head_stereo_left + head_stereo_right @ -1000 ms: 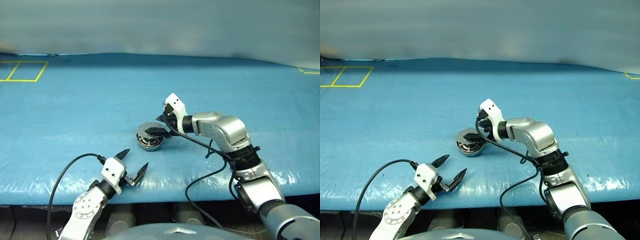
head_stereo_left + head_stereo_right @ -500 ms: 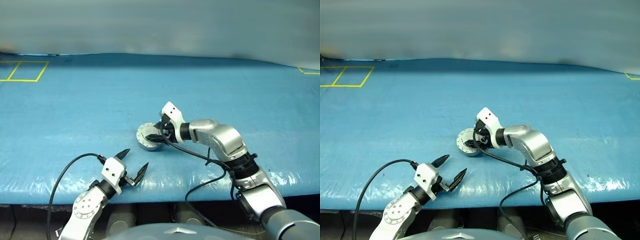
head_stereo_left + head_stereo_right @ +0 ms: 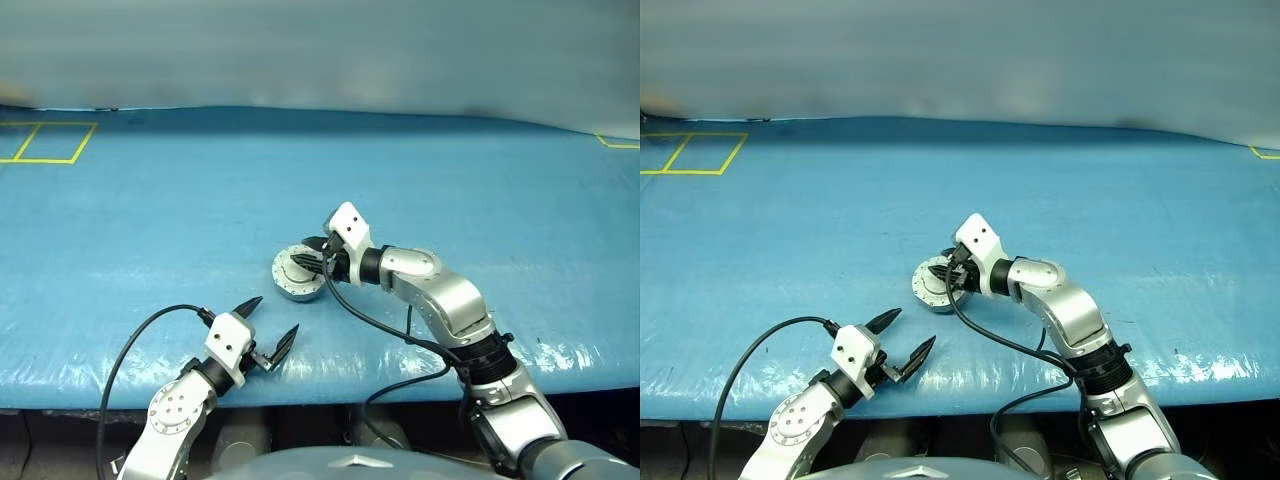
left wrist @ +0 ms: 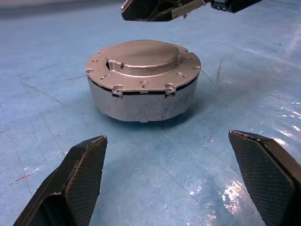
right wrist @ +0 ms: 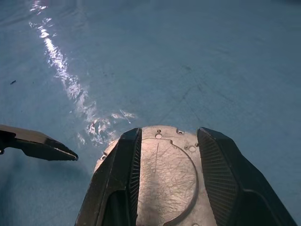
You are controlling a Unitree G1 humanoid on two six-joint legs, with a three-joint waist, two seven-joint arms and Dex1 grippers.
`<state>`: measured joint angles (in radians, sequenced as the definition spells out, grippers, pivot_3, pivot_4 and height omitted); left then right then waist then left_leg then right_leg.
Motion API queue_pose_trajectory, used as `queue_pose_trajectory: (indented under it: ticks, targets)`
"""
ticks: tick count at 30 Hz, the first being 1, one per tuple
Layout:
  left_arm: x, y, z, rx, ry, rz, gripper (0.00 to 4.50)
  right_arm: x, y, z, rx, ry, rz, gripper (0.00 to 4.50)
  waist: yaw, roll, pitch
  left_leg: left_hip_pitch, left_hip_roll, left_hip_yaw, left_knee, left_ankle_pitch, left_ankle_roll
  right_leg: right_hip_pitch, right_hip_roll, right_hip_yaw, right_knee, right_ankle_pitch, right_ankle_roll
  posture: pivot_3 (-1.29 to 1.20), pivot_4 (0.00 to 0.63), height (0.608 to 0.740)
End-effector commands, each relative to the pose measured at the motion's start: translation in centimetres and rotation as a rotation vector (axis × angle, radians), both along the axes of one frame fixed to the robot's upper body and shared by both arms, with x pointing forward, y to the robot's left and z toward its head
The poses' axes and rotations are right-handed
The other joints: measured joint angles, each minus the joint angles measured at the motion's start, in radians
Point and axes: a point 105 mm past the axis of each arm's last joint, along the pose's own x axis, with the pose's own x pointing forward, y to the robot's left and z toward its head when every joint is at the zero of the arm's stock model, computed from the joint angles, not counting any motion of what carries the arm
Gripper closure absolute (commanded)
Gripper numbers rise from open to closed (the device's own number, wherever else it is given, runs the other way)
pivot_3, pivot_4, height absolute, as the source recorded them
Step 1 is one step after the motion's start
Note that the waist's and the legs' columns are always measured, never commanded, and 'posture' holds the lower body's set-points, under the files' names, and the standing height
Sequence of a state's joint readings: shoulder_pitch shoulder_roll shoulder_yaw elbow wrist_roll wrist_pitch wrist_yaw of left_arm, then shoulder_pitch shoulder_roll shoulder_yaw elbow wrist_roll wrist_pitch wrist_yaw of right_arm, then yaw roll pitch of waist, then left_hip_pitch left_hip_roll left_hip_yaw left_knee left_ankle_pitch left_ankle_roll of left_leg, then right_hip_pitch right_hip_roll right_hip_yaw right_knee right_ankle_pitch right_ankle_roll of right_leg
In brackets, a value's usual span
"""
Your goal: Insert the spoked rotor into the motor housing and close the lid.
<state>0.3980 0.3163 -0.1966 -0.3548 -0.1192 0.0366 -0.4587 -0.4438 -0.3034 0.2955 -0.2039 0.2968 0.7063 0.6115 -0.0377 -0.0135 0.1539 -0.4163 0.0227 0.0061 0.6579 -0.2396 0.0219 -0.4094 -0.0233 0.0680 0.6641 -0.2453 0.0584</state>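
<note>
Right tool (image 3: 312, 262) hangs over the closed motor housing (image 3: 297, 275) in the left eye view, its two black fingers partly drawn in and poised above the lid (image 3: 298, 266), pinching nothing that can be made out. The housing sits near the middle of the blue surface (image 3: 150, 200). Left tool (image 3: 266, 335) rests near the front edge, well apart from the housing, fingers spread wide and empty.

From the left wrist view, the lid (image 4: 143, 59) lies flat on the housing (image 4: 141, 99), plain grey face with its raised cap upward and a thin dark seam under the rim. The right tool's fingertips (image 4: 155, 9) hover just above it, apart from the metal. The spoked rotor is not to be seen; presumably it sits inside, so the task looks nearly complete.

From the right wrist view, both fingers (image 5: 120, 179) stand over the lid's scratched cap (image 5: 167, 176), one to each side.

Judging by its look, the assembly is solid metal: stiff, fairly heavy for its size, smooth and likely slippery. Pressing down on the flat cap should seat it; to move it, grip across the cylindrical wall.
</note>
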Motion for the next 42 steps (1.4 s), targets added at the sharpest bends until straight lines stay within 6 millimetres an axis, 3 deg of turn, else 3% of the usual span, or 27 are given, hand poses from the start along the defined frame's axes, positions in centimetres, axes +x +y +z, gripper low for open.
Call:
queue_pose_trajectory:
  ticks: [1,7,13,29,35,42]
  targets:
    - [0.0,-0.4,1.2,-0.015,-0.041,-0.011,0.0,-0.3,0.1,1.6,0.033,-0.068,-0.02,1.98,0.0,0.0,0.0,0.0,0.0,0.0,0.0,0.0,0.0,0.0,0.0,0.0,0.0,0.0,0.0,0.0,0.15,0.74]
    - [0.0,-0.4,1.3,-0.017,-0.039,-0.009,0.0,-1.4,0.6,0.5,0.014,-0.057,-0.04,0.03,0.0,0.0,0.0,0.0,0.0,0.0,-0.001,0.0,0.0,0.0,0.0,0.0,0.0,0.0,0.0,0.0,0.15,0.74]
    - [0.0,-0.4,1.3,-0.017,-0.035,-0.011,0.0,-2.0,0.8,-1.0,-0.039,-0.064,-0.064,0.03,0.0,0.0,0.0,0.0,0.0,0.0,0.0,0.0,0.0,0.0,0.0,0.0,0.0,-0.002,-0.004,0.0,0.15,0.74]
    - [0.0,-0.3,1.1,-0.016,-0.033,-0.011,0.0,-2.2,1.4,-2.9,-0.099,-0.088,-0.07,0.03,0.0,0.0,0.0,0.0,0.0,0.0,0.0,0.0,0.0,0.0,0.0,0.0,0.0,-0.003,-0.004,0.0,0.15,0.74]
    - [0.0,-0.3,1.1,-0.016,-0.034,-0.011,0.0,-1.9,1.3,-3.3,-0.08,-0.05,-0.1,1.43,0.0,0.0,0.0,0.001,0.0,0.0,0.0,0.0,0.0,0.001,0.0,0.0,0.0,-0.002,-0.004,0.0,0.15,0.74]
    - [0.0,-0.2,1.1,-0.014,-0.035,-0.009,0.0,-1.7,0.9,-3.2,-0.08,-0.05,-0.113,1.43,0.0,0.0,0.0,0.001,0.0,0.0,0.0,0.0,0.0,0.001,0.0,0.0,0.0,-0.002,-0.004,0.0,0.15,0.74]
